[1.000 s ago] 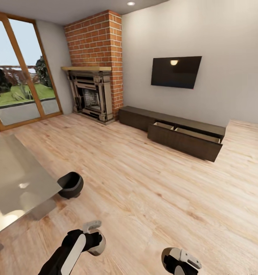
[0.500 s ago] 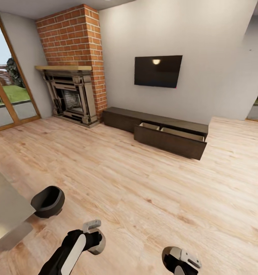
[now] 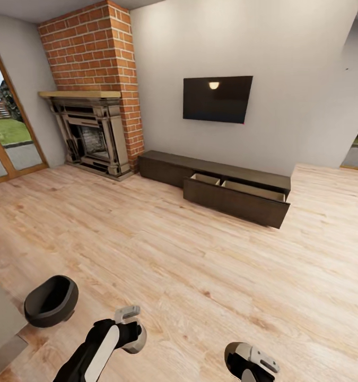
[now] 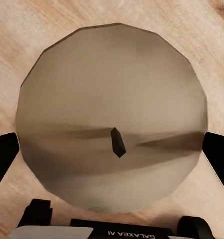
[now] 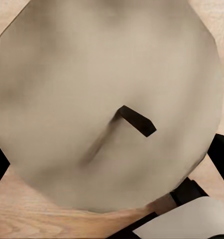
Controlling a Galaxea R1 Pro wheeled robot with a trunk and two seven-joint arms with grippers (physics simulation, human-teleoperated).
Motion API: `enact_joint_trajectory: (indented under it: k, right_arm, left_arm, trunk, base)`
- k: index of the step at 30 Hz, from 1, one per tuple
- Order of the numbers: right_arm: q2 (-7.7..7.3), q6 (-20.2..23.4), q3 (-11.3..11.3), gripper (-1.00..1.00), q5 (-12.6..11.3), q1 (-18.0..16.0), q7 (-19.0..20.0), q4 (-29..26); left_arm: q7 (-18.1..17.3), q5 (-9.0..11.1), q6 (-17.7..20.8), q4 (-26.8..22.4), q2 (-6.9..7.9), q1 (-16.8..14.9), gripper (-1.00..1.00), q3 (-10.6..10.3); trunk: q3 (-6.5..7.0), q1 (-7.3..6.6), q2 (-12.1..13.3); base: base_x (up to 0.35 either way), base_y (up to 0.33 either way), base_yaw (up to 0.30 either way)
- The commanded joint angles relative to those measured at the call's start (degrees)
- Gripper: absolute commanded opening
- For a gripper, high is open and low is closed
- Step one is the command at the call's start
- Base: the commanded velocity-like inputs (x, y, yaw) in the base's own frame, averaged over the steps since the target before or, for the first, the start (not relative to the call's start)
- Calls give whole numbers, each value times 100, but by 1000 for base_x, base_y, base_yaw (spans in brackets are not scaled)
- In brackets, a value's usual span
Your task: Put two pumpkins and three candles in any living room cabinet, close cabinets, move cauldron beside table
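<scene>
Pale wood floor (image 3: 200, 265) lies all around me, with a red brick fireplace (image 3: 94, 79) on the far wall. My left gripper (image 4: 112, 149) holds a round, squat, greyish candle with a short dark wick (image 4: 112, 109) between its fingers. My right gripper (image 5: 112, 149) holds another grey candle (image 5: 107, 89) the same way. The long, low, dark brown cabinet (image 3: 163, 164) sits far ahead and a bit to my right, its drawer (image 3: 237, 196) pulled out. My right arm looks nearer to it. The round black cauldron (image 3: 50, 300) rests just beside my left arm.
</scene>
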Motion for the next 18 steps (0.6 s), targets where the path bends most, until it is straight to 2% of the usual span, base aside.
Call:
enact_joint_trajectory:
  k: [1,18]
  right_arm:
    - [-1,15,14,-100,-31,-4,-44,-7]
    - [0,14,5,-100,-26,-7,-43,176]
  left_arm:
    - [57,64,9,-10,2,-2,-100,-8]
    - [58,64,3,-10,2,-2,-100,-8]
  trunk:
    - [-7,3,-3]
    - [-11,3,-3]
  base:
    - [350,0,-234]
    - [350,0,-278]
